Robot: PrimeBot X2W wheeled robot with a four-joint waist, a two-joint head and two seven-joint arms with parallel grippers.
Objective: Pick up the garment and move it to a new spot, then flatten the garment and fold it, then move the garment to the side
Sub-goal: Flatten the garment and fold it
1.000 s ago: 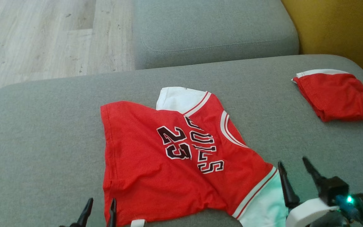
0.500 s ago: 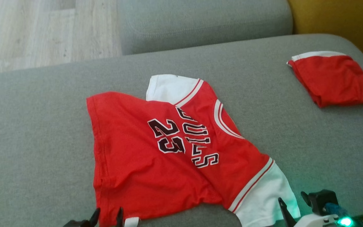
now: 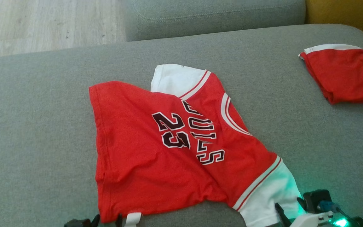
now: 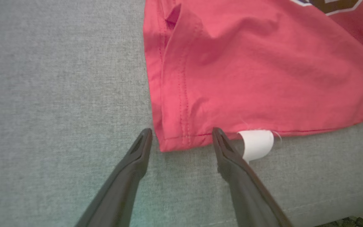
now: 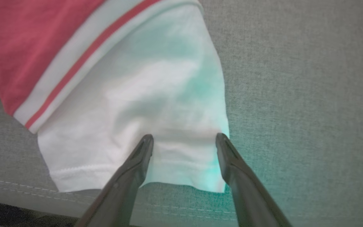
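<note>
A red jersey garment [image 3: 169, 148] with white sleeves and black lettering lies spread on the grey cushion [image 3: 36, 126]. My left gripper [image 3: 107, 219] sits at its near hem corner. In the left wrist view the left gripper [image 4: 181, 135] stands open, its fingers on either side of the red hem corner [image 4: 176, 138], a white tag [image 4: 257, 144] just right of it. My right gripper [image 3: 290, 206] is at the near white sleeve. In the right wrist view the right gripper [image 5: 184, 140] is open over the white sleeve [image 5: 143, 104], holding nothing.
A second red garment [image 3: 345, 75], folded, lies at the cushion's far right. Another grey cushion [image 3: 213, 14] and a yellow one [image 3: 348, 12] are behind. Wooden floor [image 3: 43, 25] shows at the far left. The cushion's front seam [image 5: 184, 209] runs close below the sleeve.
The head camera has tipped and shifted, so the scene sits differently in view. Both grippers show lower in the picture, with less finger visible. The garment lies as before.
</note>
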